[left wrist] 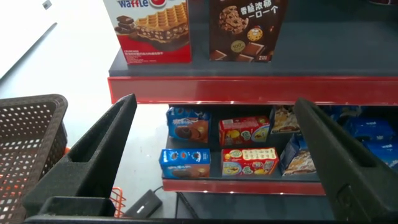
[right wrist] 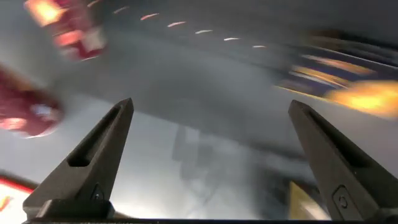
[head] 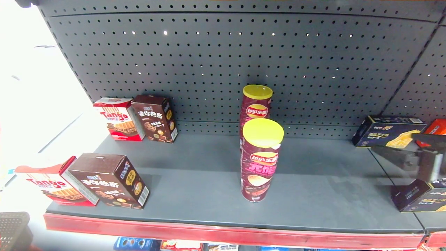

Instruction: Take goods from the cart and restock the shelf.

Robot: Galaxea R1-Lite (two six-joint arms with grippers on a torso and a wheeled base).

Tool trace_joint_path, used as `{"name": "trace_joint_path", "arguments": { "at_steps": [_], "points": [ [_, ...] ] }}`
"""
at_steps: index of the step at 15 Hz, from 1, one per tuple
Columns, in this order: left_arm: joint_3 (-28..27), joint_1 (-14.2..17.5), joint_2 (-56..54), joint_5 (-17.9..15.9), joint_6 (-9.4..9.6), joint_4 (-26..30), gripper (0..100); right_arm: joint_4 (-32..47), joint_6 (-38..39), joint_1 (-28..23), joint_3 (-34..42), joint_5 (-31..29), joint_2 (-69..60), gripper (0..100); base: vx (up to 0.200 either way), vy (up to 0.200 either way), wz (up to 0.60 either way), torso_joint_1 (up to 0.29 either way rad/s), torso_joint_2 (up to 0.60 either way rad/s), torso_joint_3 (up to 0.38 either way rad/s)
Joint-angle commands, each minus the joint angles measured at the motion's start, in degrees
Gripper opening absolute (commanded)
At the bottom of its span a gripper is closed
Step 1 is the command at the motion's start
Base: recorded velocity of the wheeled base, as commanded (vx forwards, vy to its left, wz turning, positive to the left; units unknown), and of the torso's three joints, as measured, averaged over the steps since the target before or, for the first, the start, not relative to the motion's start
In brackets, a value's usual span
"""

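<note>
Centrally, front can [head: 259, 167]: glossy cylinder, probably cardboard, upright.

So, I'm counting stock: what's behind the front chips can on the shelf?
A second chips can, upright, close to the pegboard back wall. The front chips can covers its lower part, so its base is hidden.

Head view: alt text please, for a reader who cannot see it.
A maroon chip can with a yellow lid stands mid-shelf, a second can right behind it. Red wafer boxes and brown cookie boxes sit paired at the left of the grey shelf, dark blue boxes at the right. The right gripper hangs over the right end.
</note>
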Motion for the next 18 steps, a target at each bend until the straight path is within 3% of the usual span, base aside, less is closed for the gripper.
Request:
{"name": "trace_joint_path", "arguments": {
  "at_steps": [1, 2, 4, 9, 14, 16, 18],
  "points": [
    [0.0, 0.0, 0.1, 0.0, -0.01, 0.0, 100, 1.0, 0.0, -10.8, 11.1, -2.2, -21.9, 100, 0.0, 0.0, 0.0, 0.0, 0.0, 0.0],
    [0.0, -0.1, 0.1, 0.0, -0.01, 0.0, 100, 1.3, -0.1, -11.6, 16.3, -4.2, -32.6, 100, 0.0, 0.0, 0.0, 0.0, 0.0, 0.0],
    [0.0, 0.0, 0.1, 0.0, -0.01, 0.0, 100, 1.6, -0.4, -11.6, 20.2, -4.5, -40.8, 100, 0.0, 0.0, 0.0, 0.0, 0.0, 0.0],
    [0.0, -0.1, 0.1, 0.0, -0.01, 0.0, 100, 15.6, 0.1, -10.6, 25.0, -4.1, -58.0, 100, 0.0, 0.0, 0.0, 0.0, 0.0, 0.0],
    [0.0, -0.1, 0.1, 0.0, -0.01, 0.0, 100, 6.9, 3.5, -11.9, 39.2, -4.7, -61.5, 100, 0.0, 0.0, 0.0, 0.0, 0.0, 0.0],
    [0.0, -0.1, 0.1, 0.0, -0.01, 0.0, 100, 11.0, 3.6, -11.9, 39.2, 2.4, -61.5, 100, 0.0, 0.0, 0.0, 0.0, 0.0, 0.0],
    [0.0, -0.1, 0.1, -0.1, 0.08, 0.0, 100, 12.4, 6.5, -12.0, 39.1, -0.8, -61.5, 100, 0.0, 0.0, 0.0, 0.0, 0.0, 0.0]
  ]
}}
